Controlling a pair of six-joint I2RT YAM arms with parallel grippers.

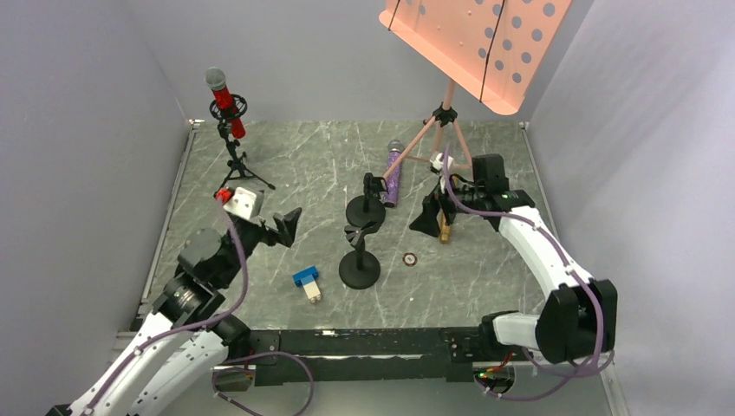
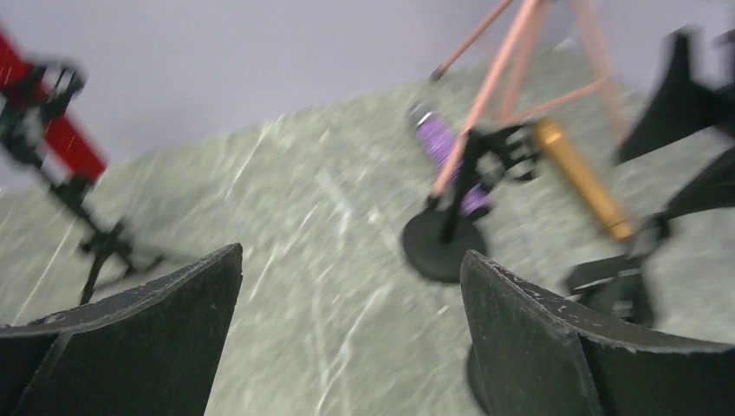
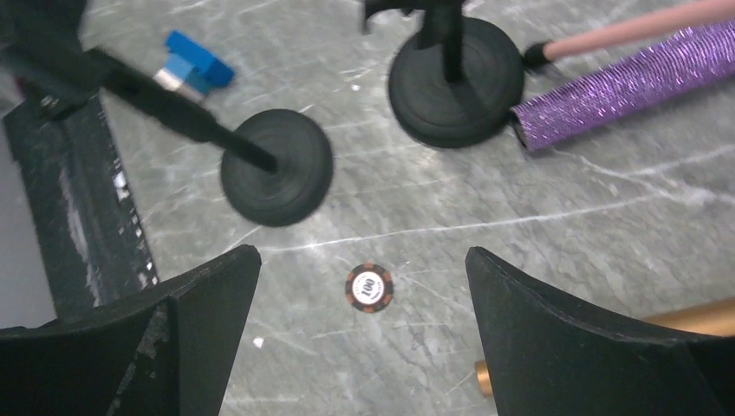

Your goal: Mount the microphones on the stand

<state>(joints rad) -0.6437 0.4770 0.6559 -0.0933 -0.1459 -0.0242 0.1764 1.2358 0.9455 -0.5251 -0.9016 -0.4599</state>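
Before my two claws, left claw (image 2: pixel 351 260) and right claw (image 3: pixel 360 253), I count three microphones (red microphone (image 1: pixel 227 102), purple microphone (image 3: pixel 624 74), gold microphone (image 2: pixel 576 178)), one tripod stand (image 1: pixel 236 165), two round-base stands (near stand (image 1: pixel 359 269), far stand (image 1: pixel 365 210)), one music stand (image 1: pixel 477 35), one blue-and-white block (image 1: pixel 307 282), one chip (image 3: pixel 369 288).

Bare grey marbled surface (image 1: pixel 303 165) lies open between the black tripod stand (image 1: pixel 234 165) carrying the red microphone (image 1: pixel 227 104) at far left and the two black round-base stands (image 1: pixel 359 270) in the middle. Right of those, the glittery purple microphone (image 1: pixel 393 178), pink tripod legs (image 1: pixel 431 137) and gold microphone (image 1: pixel 445 227) crowd together. A small blue-and-white block (image 1: pixel 307 282) and a round chip (image 1: pixel 410 258) flank the nearer stand.
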